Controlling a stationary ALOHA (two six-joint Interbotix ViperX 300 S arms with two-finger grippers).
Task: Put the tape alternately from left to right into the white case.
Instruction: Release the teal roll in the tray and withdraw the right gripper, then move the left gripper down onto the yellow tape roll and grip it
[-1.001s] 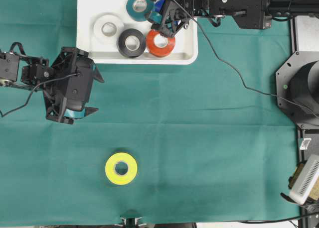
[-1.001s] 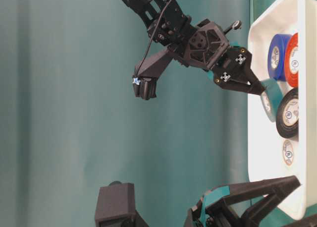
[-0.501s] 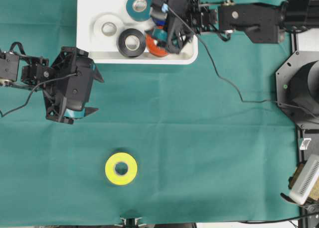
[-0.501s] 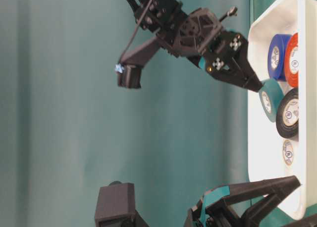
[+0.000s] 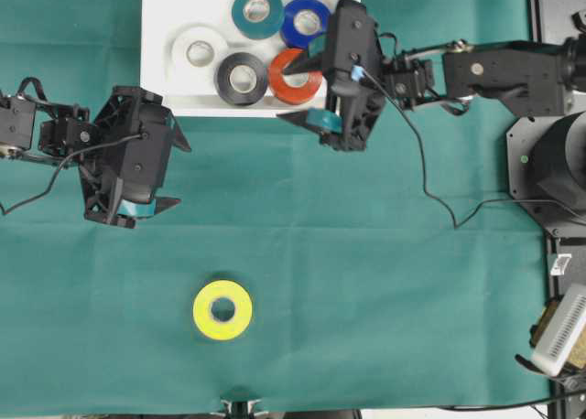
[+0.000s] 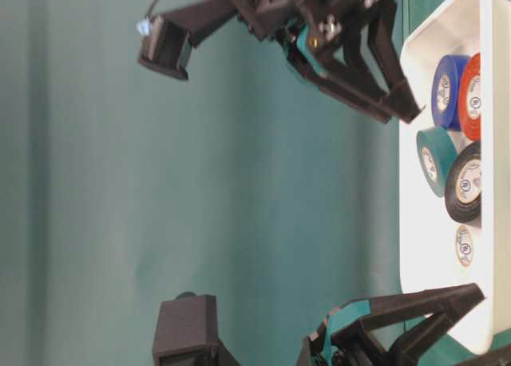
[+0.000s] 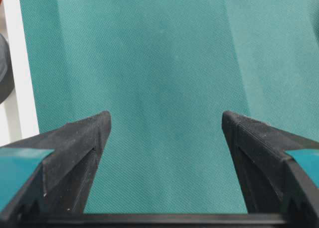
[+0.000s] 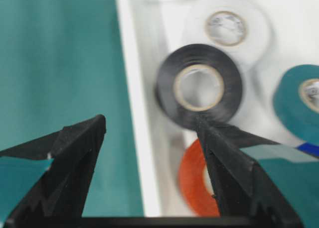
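Five rolls lie in the white case (image 5: 174,88) at 12 o'clock; the yellow roll (image 5: 222,309) sits alone at 6 o'clock on the green cloth (image 5: 385,282). Both the right gripper (image 5: 300,91), over the case's near rim, and the left gripper (image 5: 154,208), at 9 o'clock, stand spread and empty. The last roll likely falls to the left arm, which must descend over it.

— What covers the work surface?
— A green cloth (image 5: 366,273) spreads across nearly the whole overhead frame.

— What lies directly on it?
— A white case (image 5: 160,80) sits at the upper centre-left, its top edge cut off by the frame. A yellow roll of tape (image 5: 222,309) lies flat at lower left of centre, well apart from it.

— Anything else?
— Apparently not, though the arms hide some cloth.
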